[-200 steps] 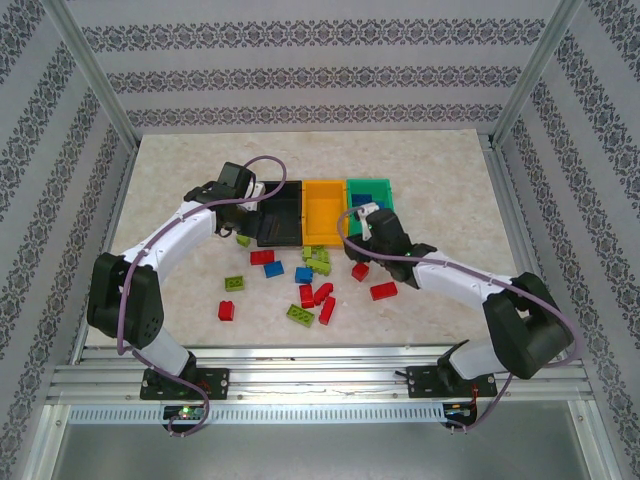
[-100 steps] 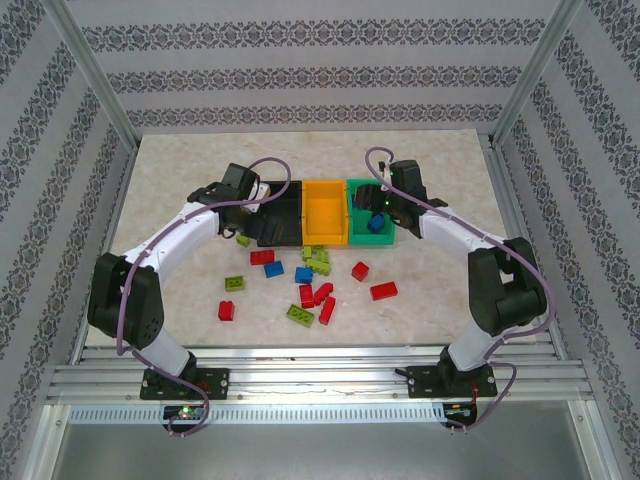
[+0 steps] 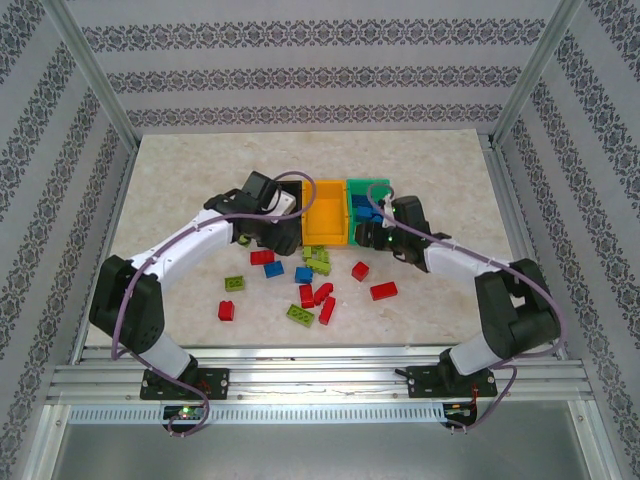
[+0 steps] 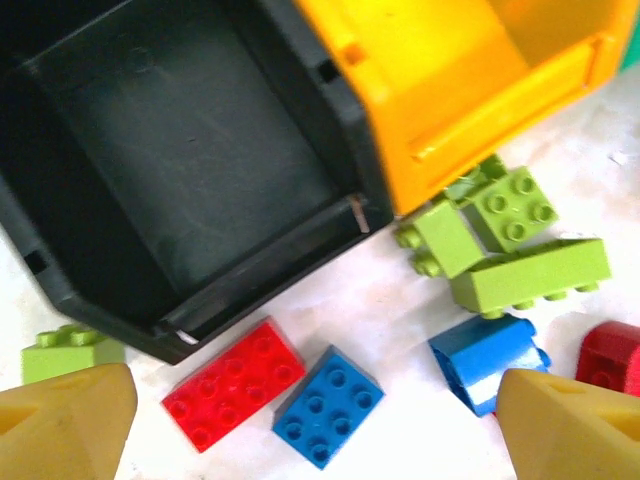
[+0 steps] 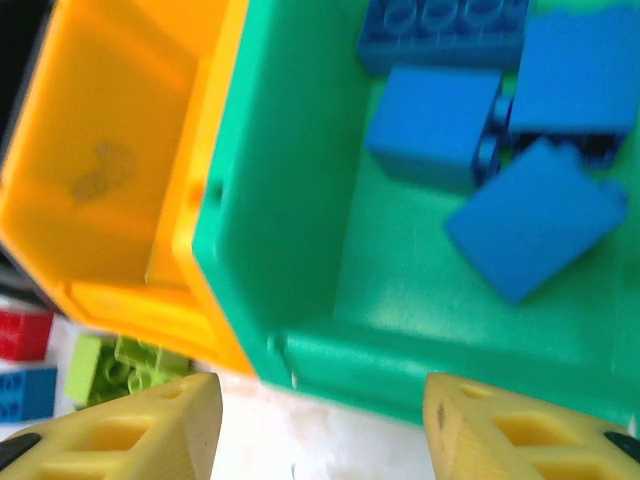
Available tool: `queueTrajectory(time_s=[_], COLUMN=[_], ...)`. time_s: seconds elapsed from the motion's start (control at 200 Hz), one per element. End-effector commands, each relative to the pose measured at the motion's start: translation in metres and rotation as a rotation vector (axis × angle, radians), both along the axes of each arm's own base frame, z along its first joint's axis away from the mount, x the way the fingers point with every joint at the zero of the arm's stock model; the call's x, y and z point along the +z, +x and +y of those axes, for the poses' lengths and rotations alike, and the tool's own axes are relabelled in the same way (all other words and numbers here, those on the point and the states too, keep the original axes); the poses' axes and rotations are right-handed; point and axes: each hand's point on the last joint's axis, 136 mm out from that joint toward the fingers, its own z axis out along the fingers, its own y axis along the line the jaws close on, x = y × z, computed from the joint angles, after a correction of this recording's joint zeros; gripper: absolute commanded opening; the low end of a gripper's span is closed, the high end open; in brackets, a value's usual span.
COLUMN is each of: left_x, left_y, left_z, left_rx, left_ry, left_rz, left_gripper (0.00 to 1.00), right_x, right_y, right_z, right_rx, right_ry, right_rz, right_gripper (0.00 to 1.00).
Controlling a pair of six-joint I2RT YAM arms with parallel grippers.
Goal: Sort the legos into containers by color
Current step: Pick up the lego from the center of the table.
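Note:
Three bins stand in a row: black [image 4: 190, 150], orange-yellow [image 3: 325, 212] and green [image 5: 330, 230]. The green one holds several blue bricks [image 5: 535, 215]. Loose red, blue and lime legos lie in front of the bins. My left gripper [image 4: 318, 440] hangs open over the black bin's front corner. A red brick [image 4: 233, 385] and a blue brick [image 4: 328, 405] lie on the table under its gap. My right gripper [image 5: 325, 430] is open and empty, just in front of the green bin's near wall. In the top view, the left gripper [image 3: 278, 218] and the right gripper [image 3: 383, 236] flank the orange-yellow bin.
Lime bricks [image 4: 500, 240] crowd the orange-yellow bin's near corner, with another blue brick [image 4: 488, 362] beside them. Red bricks [image 3: 383, 291] and lime bricks [image 3: 299, 316] are scattered nearer the arm bases. Metal frame posts and patterned walls border the table.
The right gripper swung over the green bin, then drew back to its near wall, its jaws wider. The left gripper shifted right and nearer, toward the black bin's front.

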Motion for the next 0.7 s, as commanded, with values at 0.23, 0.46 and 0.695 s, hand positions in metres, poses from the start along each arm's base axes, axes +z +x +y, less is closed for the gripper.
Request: queueTrajectory(time_s=[0.23,0.46,0.695], left_x=[-0.036,-0.084,-0.085], left_y=[-0.039,-0.069,-0.060], left_z=[-0.046,-0.067,-0.060], left_rx=[-0.225,-0.325,-0.276], left_ry=[0.113,0.245,0.286], left_rz=[0.091,0.215,0.184], left_gripper=[0.83,0.75,0.75], right_x=[0.031,0.035,0.033], right_y=[0.006,0.002,0.003], right_z=[-0.002,-0.008,-0.009], right_rx=[-0.031,-0.047,-0.047], right_ry=[-0.049,-0.064,-0.077], right_rz=[-0.198,-0.225,-0.229], right_gripper=[0.58,0.59,0.59])
